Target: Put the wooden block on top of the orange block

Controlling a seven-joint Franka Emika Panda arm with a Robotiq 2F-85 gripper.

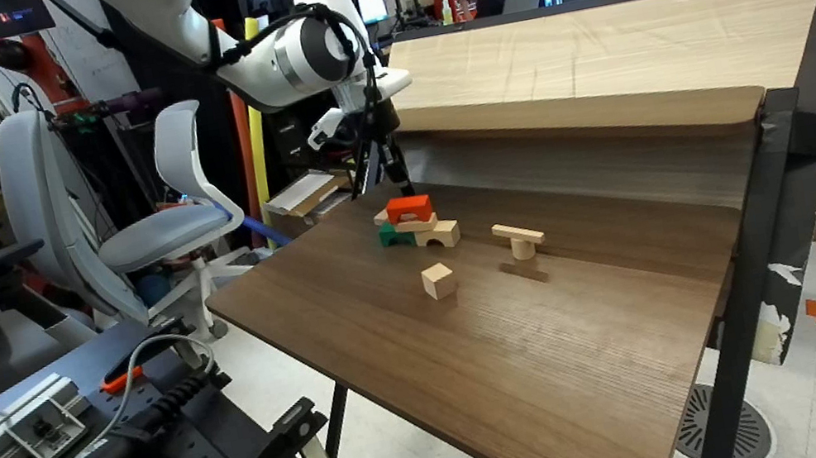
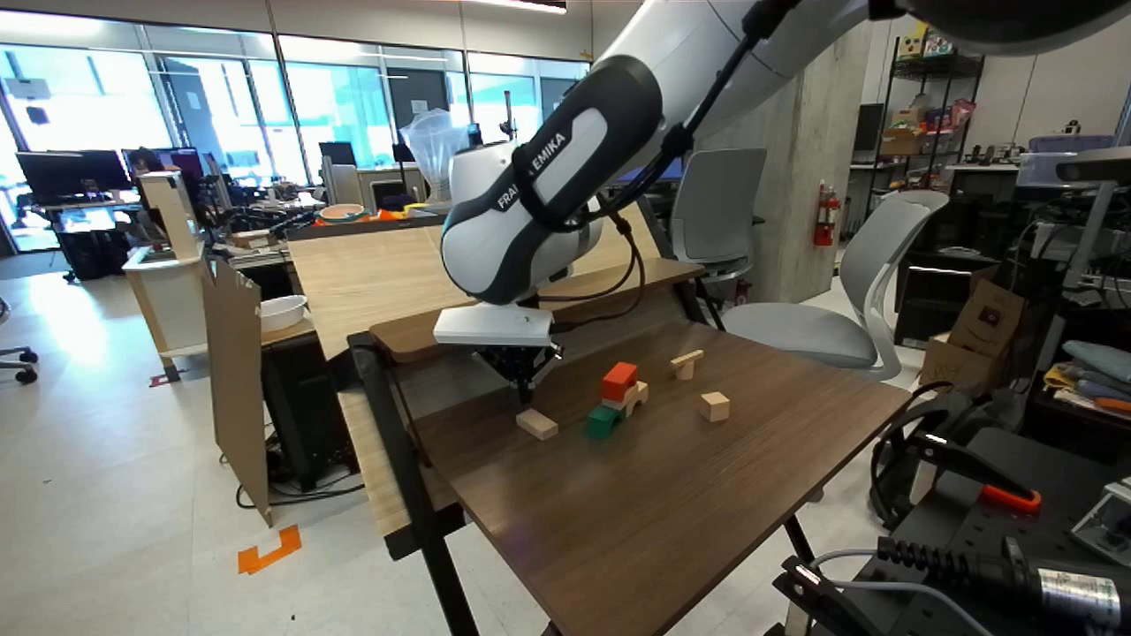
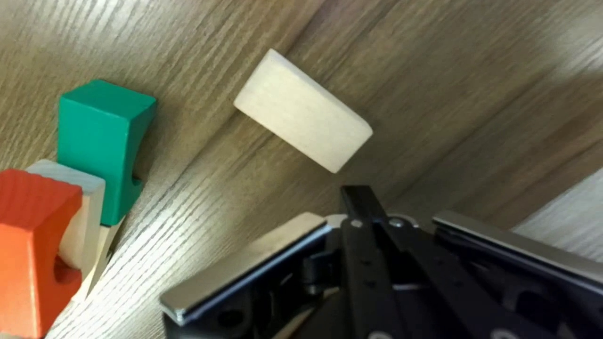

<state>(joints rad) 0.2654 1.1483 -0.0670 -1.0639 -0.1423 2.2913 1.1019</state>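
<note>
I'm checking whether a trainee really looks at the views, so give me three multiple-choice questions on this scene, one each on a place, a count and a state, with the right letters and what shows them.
1. Where in the stack is the orange block?
A) At the bottom
B) In the middle
C) On top

2. How many blocks are green?
A) One
B) Two
C) Four

3. How does the gripper stand?
A) Wide open
B) Shut and empty
C) Shut on a block

1: C, since both exterior views show it above the stack's other blocks.
2: A, since each view shows a single green block.
3: B, since the wrist view shows its jaws together with nothing between them.
</note>
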